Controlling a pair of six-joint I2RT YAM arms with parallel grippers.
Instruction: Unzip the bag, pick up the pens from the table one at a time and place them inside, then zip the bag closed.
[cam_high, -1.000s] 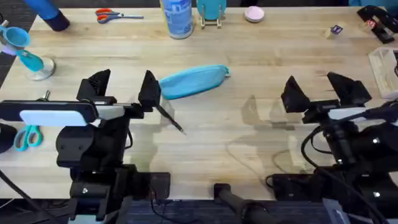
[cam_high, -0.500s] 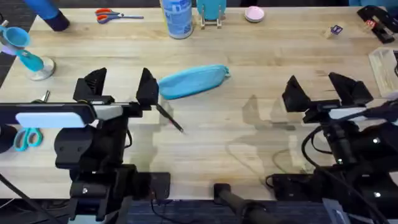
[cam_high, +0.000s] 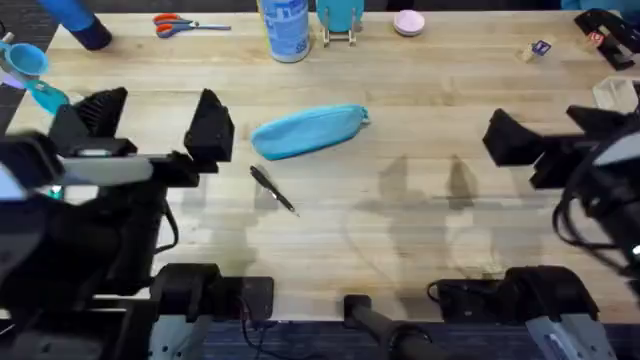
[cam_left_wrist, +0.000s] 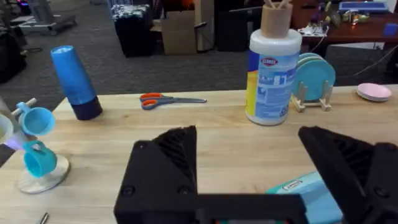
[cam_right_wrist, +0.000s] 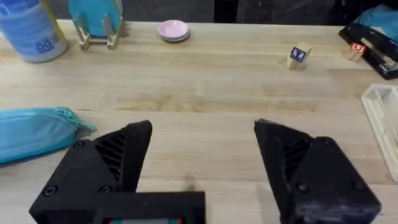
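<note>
We're hovering both spread grippers, left gripper (cam_high: 155, 125) and right gripper (cam_high: 545, 135), above the desk (cam_high: 420, 110), probably lining up the unzip; the turquoise pouch (cam_high: 308, 131) is lying zipped mid-desk, pen (cam_high: 272, 188) just beside it.

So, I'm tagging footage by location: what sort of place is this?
Probably a robotics lab or office workspace: a light wooden plank table with test props, beyond it grey carpet, cardboard boxes and a cluttered desk.

turquoise bag (cam_high: 308, 131), dark pen (cam_high: 272, 188), plank-grained table (cam_high: 420, 200)
</note>
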